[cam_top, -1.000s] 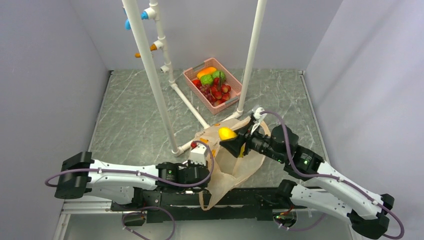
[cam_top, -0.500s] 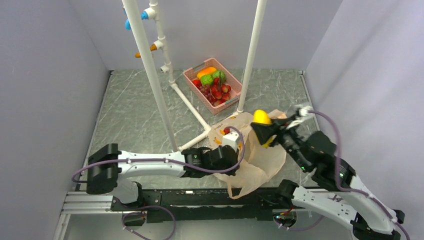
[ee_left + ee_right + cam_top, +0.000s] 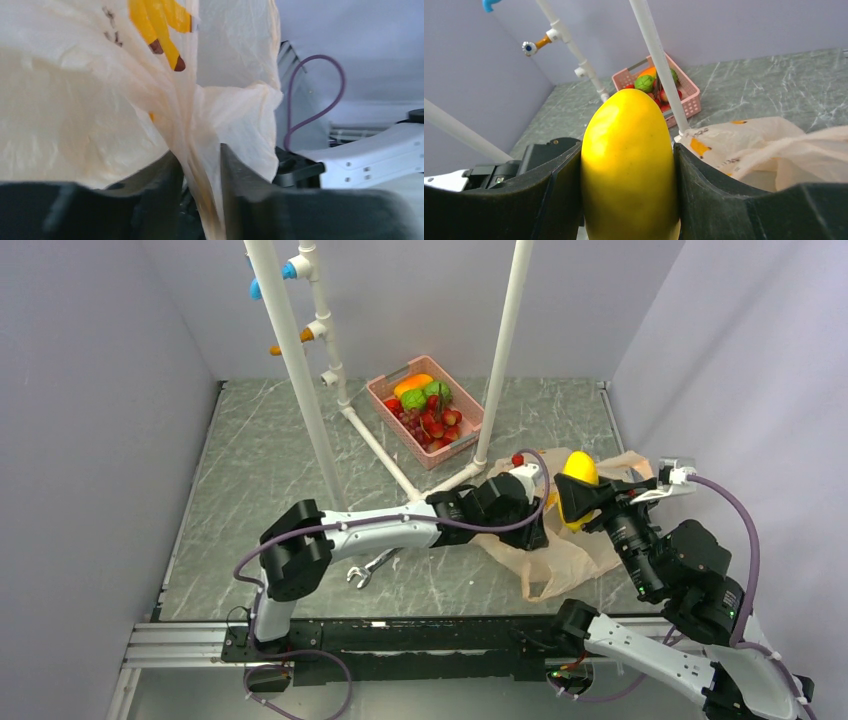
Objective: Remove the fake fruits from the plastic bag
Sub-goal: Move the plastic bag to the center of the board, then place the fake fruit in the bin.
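White arms (image 3: 370,530), black joints, purple cables (image 3: 735,510).

No legible text anywhere; only orange and brown printed marks on the plastic bag (image 3: 100,100)

Glossy yellow mango (image 3: 627,165), translucent peach-beige plastic bag (image 3: 560,555) with orange print, pink basket (image 3: 468,412) far, grey-green marbled counter (image 3: 260,480), black gripper (image 3: 626,200)

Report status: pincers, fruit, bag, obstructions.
Right pincer clamps smooth yellow oval fruit, clear of bag. Left pincer releases crinkly peach plastic bag. White pipe frame nearby.
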Robot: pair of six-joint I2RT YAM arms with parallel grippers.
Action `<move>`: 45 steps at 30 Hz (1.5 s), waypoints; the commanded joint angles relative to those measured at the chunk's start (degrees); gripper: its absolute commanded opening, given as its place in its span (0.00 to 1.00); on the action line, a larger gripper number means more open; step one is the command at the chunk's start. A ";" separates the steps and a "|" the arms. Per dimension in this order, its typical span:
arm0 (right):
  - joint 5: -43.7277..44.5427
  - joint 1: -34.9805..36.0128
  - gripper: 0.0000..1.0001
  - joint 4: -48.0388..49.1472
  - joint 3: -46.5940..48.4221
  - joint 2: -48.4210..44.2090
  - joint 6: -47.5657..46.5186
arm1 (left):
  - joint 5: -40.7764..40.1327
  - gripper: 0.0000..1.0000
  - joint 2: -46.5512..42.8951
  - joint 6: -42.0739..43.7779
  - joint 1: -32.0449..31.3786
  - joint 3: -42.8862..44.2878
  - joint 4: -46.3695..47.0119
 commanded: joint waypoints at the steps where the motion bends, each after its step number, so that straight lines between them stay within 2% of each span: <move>1: 1.36 0.15 0.00 -1.48 1.54 -0.40 -1.80 | 5.01 0.45 -2.52 0.63 2.19 -0.64 2.44; 2: 1.36 0.16 0.00 -1.54 1.58 -0.23 -1.81 | 4.84 0.50 -3.72 0.68 2.35 -2.63 2.88; 5: 1.42 0.17 0.00 -1.24 1.26 0.27 -1.90 | 4.01 0.79 -8.21 1.46 2.45 -7.22 3.10; 7: 1.31 0.23 0.00 -0.78 0.96 0.83 -1.75 | 3.31 0.90 -11.93 1.97 2.37 -10.31 2.02; 12: 0.97 0.23 0.00 0.44 -0.72 4.60 -0.67 | -1.02 0.93 -27.32 1.57 0.97 -22.70 1.66; 18: -1.46 0.06 0.00 6.64 -5.27 14.89 0.28 | -2.10 0.94 -46.72 -4.58 -0.15 -40.26 3.82; 21: -3.80 -0.44 0.00 12.04 -6.71 22.05 0.20 | -4.23 0.95 -56.36 -5.79 -2.49 -46.22 -0.01; 26: -8.53 -2.67 0.00 21.99 -6.77 35.75 -1.79 | -7.75 0.94 -68.78 -6.56 -6.17 -50.22 -9.77; 33: -13.06 -9.85 0.00 28.17 3.57 57.97 -4.05 | -14.61 0.94 -84.46 -10.52 -8.79 -53.70 -26.33; 37: -10.10 -10.40 0.00 29.94 11.93 69.04 -10.31 | -13.51 0.97 -91.68 -10.54 -8.79 -55.92 -29.17; 40: -8.44 -11.81 0.00 29.13 19.63 77.65 -12.89 | -13.85 0.98 -94.42 -10.84 -8.77 -55.97 -31.60; 45: -11.30 -15.29 0.00 28.10 30.30 88.50 -14.83 | -14.22 0.98 -94.82 -10.79 -8.79 -55.25 -35.59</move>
